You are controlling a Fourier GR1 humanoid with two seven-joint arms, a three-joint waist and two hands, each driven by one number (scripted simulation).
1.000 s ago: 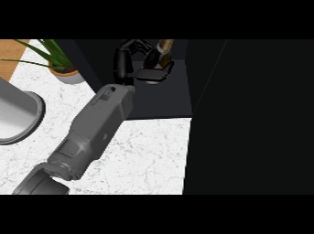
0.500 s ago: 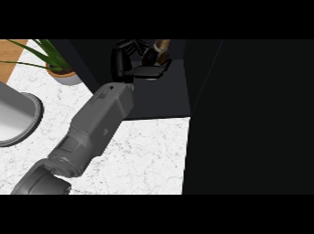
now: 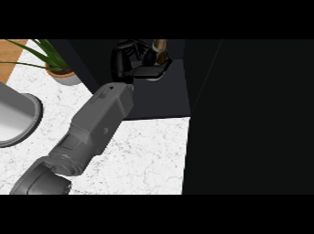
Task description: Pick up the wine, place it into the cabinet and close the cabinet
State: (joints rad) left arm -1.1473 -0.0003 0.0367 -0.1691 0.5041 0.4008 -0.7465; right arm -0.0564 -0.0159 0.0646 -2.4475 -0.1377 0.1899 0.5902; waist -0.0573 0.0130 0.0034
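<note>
Wine bottle (image 3: 159, 49) showed only as a narrow brown neck w/ darker body below, upright, at approx 12 o'clock inside the dark cabinet (image 3: 166, 98). Left hand (image 3: 135, 64) had fingers curled round it, hiding most of the bottle. Grey forearm ran from 7 o'clock up to the hand. Cabinet's black door (image 3: 261, 119) filled the whole 3 o'clock side. Bare marble counter (image 3: 149, 155) lay betw. forearm and door. Potted plant (image 3: 54, 68) at 10 o'clock; grey cylinder (image 3: 7, 116) at 9 o'clock edge.
</note>
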